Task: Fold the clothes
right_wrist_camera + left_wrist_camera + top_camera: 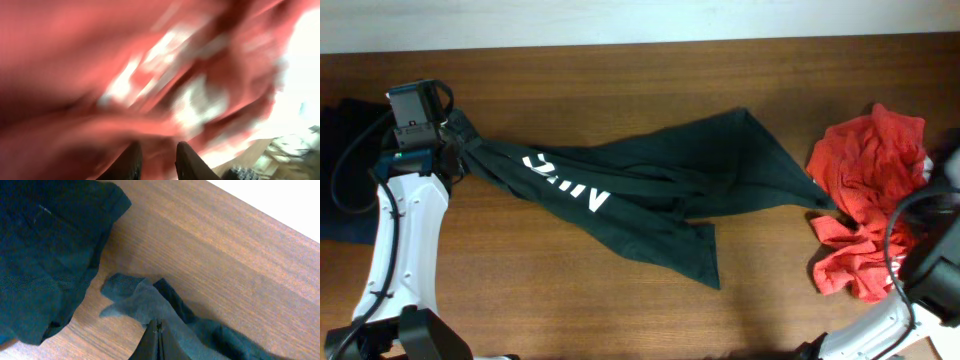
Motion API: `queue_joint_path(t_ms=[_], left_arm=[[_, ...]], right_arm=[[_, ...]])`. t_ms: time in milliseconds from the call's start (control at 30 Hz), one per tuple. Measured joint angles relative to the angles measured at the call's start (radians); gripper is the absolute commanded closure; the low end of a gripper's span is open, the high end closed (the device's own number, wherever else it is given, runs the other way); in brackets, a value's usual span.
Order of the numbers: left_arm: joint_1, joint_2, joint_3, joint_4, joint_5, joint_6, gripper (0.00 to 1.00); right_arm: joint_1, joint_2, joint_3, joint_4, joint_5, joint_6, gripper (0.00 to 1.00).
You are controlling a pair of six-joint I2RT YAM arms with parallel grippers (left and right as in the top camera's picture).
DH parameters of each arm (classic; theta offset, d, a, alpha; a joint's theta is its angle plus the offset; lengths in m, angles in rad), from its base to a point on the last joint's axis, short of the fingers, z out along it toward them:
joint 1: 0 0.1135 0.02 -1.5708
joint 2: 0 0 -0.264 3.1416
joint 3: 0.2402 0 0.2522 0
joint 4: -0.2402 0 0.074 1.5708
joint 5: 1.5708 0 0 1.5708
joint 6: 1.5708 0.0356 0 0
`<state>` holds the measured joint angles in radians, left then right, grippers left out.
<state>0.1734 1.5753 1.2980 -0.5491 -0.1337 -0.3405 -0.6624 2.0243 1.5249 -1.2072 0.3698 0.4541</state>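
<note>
Left claw point(159, 331): clenched, fingers pressed together on a bunched end of the dark green garment point(650, 190). This garment lies stretched across the middle of the table point(620, 80), running from the left claw at the left side towards the right, with its widest part at the centre. White lettering point(565, 183) shows on the narrow left portion. A lower flap of the garment hangs down towards the front edge of the table. A separate dark cloth point(45, 255) lies in a heap on the table at the far left, just beside the gripped end but apart from it. Red garment point(868, 195): crumpled in a pile at the right side of the table, its left edge touching the right tip of the green garment. Right claw point(157, 161): released, fingers spread, directly over the red garment. The right wrist view is heavily blurred, so contact with the fabric cannot be confirmed.
</note>
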Motion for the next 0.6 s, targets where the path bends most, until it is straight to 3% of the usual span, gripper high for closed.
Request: queue_joint_path(t_ms=[67, 100, 200, 300, 433, 467, 500, 533, 600], left_arm=[[0.0, 0.0, 0.0, 0.002, 0.0, 0.0, 0.99], [0.0, 0.0, 0.0, 0.013, 0.002, 0.0, 0.99], [0.0, 0.0, 0.0, 0.015, 0.003, 0.0, 1.0], [0.0, 0.002, 0.0, 0.037, 0.049, 0.034, 1.0], [0.0, 0.051, -0.005, 0.45, 0.096, 0.171, 1.0], [0.0, 0.067, 0.005, 0.542, 0.099, 0.182, 0.71], [0.0, 0.103, 0.036, 0.589, 0.101, 0.192, 0.13], [0.0, 0.153, 0.091, 0.572, 0.101, 0.198, 0.01], [0.0, 0.216, 0.146, 0.412, 0.129, 0.203, 0.01]], right_arm=[[-0.105, -0.002, 0.193, -0.079, -0.028, 0.012, 0.67], [-0.103, -0.005, 0.265, -0.088, -0.13, -0.063, 0.66], [0.008, -0.005, 0.297, -0.106, -0.505, -0.36, 0.64], [0.142, -0.005, 0.298, -0.125, -0.621, -0.462, 0.64], [0.211, -0.005, 0.298, -0.127, -0.658, -0.493, 0.64], [0.218, -0.005, 0.298, -0.13, -0.66, -0.496, 0.64], [0.221, -0.005, 0.298, -0.132, -0.66, -0.499, 0.63], [0.222, -0.005, 0.298, -0.138, -0.66, -0.501, 0.63], [0.223, -0.005, 0.298, -0.138, -0.66, -0.503, 0.63]])
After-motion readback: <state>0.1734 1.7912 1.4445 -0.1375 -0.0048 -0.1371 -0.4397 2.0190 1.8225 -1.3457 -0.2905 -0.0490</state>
